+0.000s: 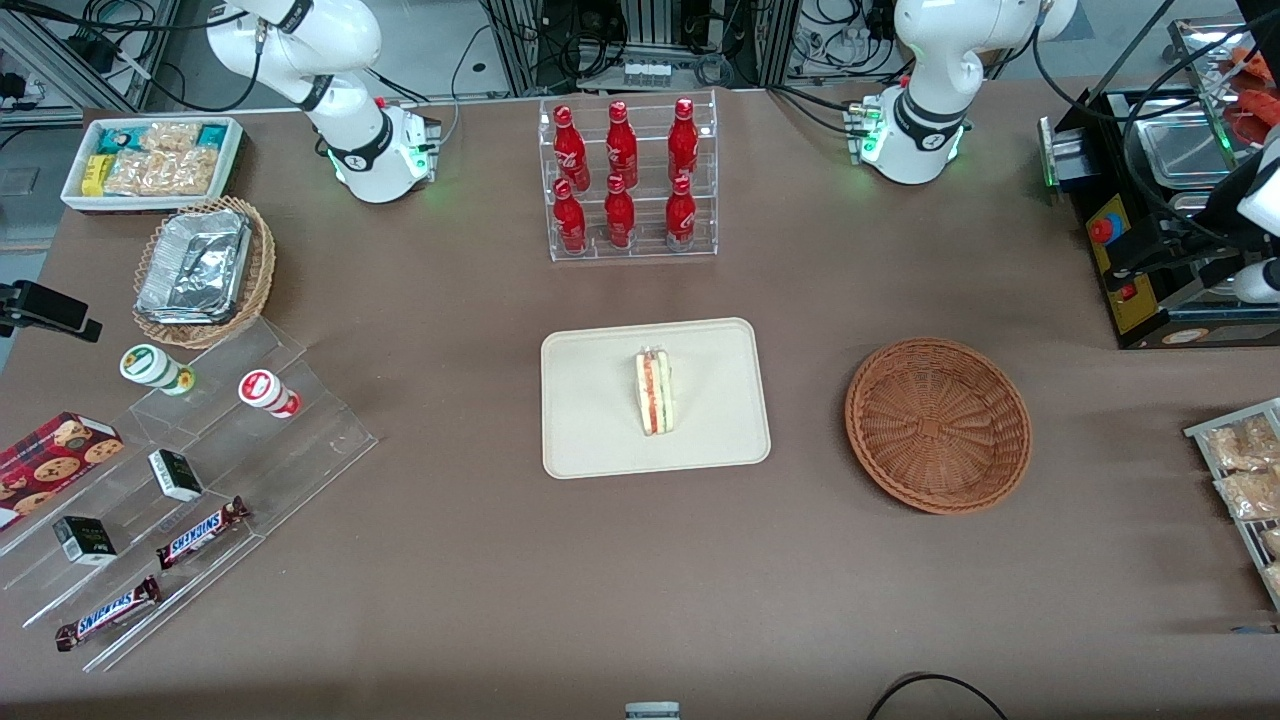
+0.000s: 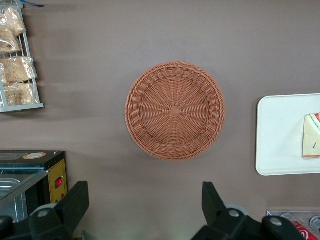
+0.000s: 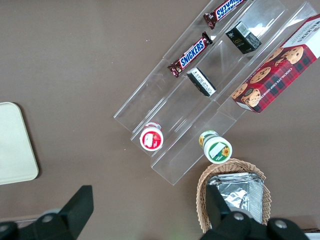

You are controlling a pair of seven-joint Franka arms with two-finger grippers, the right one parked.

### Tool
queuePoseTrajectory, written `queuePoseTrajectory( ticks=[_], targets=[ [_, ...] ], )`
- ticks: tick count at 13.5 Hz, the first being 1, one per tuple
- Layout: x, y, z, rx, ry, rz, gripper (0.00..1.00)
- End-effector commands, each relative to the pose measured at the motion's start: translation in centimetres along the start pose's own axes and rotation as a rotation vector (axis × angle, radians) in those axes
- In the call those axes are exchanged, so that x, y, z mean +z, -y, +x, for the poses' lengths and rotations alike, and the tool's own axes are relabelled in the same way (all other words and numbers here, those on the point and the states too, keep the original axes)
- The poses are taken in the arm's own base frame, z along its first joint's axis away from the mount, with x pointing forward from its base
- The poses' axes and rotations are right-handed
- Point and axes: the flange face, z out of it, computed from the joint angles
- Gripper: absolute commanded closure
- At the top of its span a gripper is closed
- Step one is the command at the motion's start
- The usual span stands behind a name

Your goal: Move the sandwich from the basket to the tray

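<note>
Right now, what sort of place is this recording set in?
Probably a lab mock-up of a snack shop: red bottles in a clear rack, Snickers bars on acrylic steps, cabling nearby. The open gripper hangs above the empty basket.

Your left arm is raised high over the table, its wrist pointing straight down. The gripper (image 2: 145,210) hangs in the air with nothing between its 2 dark fingers (image 2: 75,202), which are spread wide apart. In the front view you see the arm's white base and lower links (image 1: 925,90) at the far edge of the table, toward the working arm's end; the gripper itself shows at the right edge of that view.
</note>
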Motion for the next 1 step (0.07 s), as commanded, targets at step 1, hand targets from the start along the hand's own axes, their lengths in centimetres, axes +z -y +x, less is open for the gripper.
queuePoseTrajectory(
  ticks=[1],
  targets=[
    [-0.61, 0.3, 0.17, 0.016, 0.008, 0.001, 0.0]
  ],
)
